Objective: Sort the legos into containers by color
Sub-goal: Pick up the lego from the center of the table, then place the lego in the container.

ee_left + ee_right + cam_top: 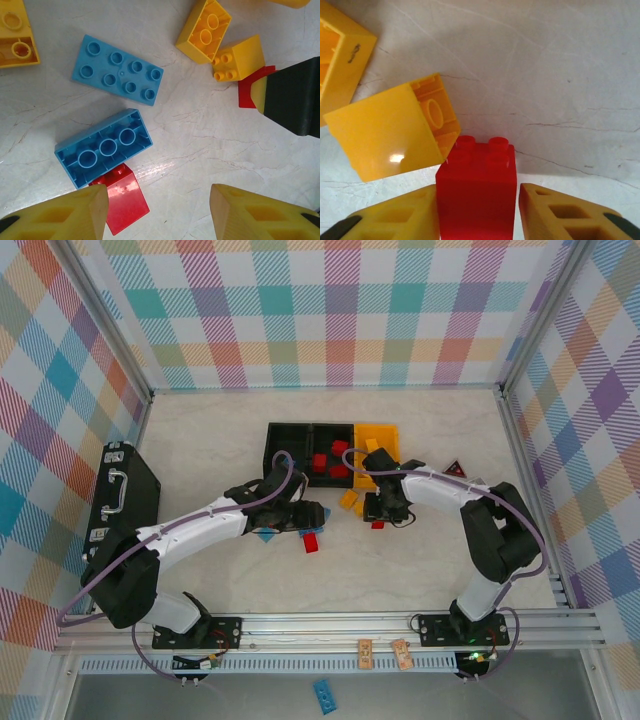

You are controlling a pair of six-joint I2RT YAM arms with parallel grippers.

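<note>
The fingers [405,215] of the right gripper [477,187] are closing on a red brick [476,165] from both sides, and two of its studs show at its far end. The brick rests on the pale table [545,75]. A yellow brick [390,135] lies on its side just beside it, hollow face turned toward the red one. Another yellow piece [340,55] sits at the upper left edge of that view.

The left gripper [157,200] hovers low over the table with its fingers [75,215] partly open and nothing between them. Just beside its left finger lies a second red brick [122,200], partly covered by a blue brick [102,147] turned hollow side up. Beyond that is a flat blue plate [117,70], studs up. Farther right are two small yellow bricks [203,30] touching each other, and next to them a finger of the other gripper with a red brick behind it.

From above, both grippers work close together near the table's middle, just in front of a row of three bins. These are a black bin [272,440] on the left, a middle black bin [333,426] with red bricks inside, and a yellow bin [385,430] on the right. A black case [125,495] with a handle lies at the far left.
</note>
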